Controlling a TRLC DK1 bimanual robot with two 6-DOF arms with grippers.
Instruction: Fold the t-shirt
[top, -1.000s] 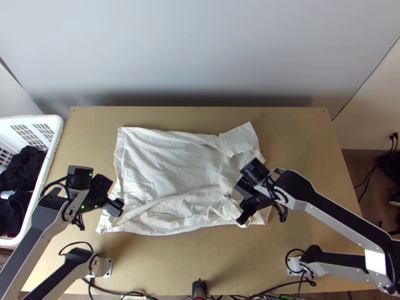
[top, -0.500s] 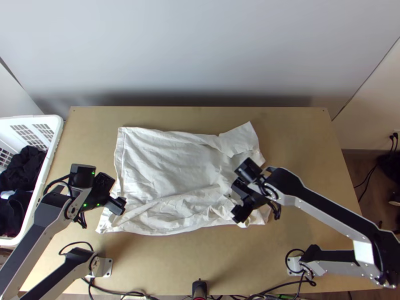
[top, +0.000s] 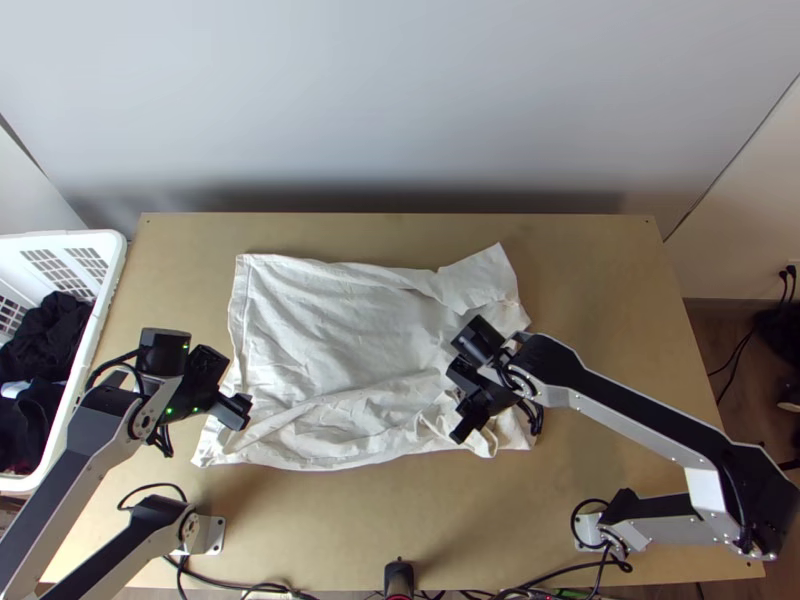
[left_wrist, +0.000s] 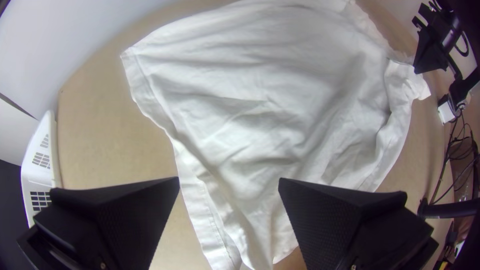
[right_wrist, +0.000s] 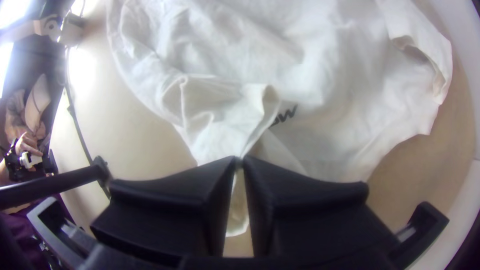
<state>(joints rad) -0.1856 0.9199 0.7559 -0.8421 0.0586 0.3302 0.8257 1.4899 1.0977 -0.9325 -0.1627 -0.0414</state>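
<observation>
The white t-shirt (top: 330, 330) lies spread across the table, its near side folded over and wrinkled, bunched at the near right. In the top view my left gripper (top: 243, 412) hangs over the shirt's near left part; in the left wrist view this left gripper (left_wrist: 229, 180) is open, with loose cloth beyond and below its fingers. My right gripper (top: 466, 430) is at the near right part of the shirt. The right wrist view has the right gripper (right_wrist: 239, 162) shut on a gathered piece of the t-shirt (right_wrist: 220, 135), a flap of it hanging between and below the fingertips.
A white basket (top: 108, 290) with dark clothes stands left of the table. Bare tabletop (top: 590, 270) lies right of the shirt. A black device (top: 399, 578) and cables are at the near edge. A person's hand shows in the background of the right wrist view.
My right gripper has moved left over the shirt's near right part, and the cloth by it has shifted and bunched. The left arm moved slightly at first, then stayed still.
</observation>
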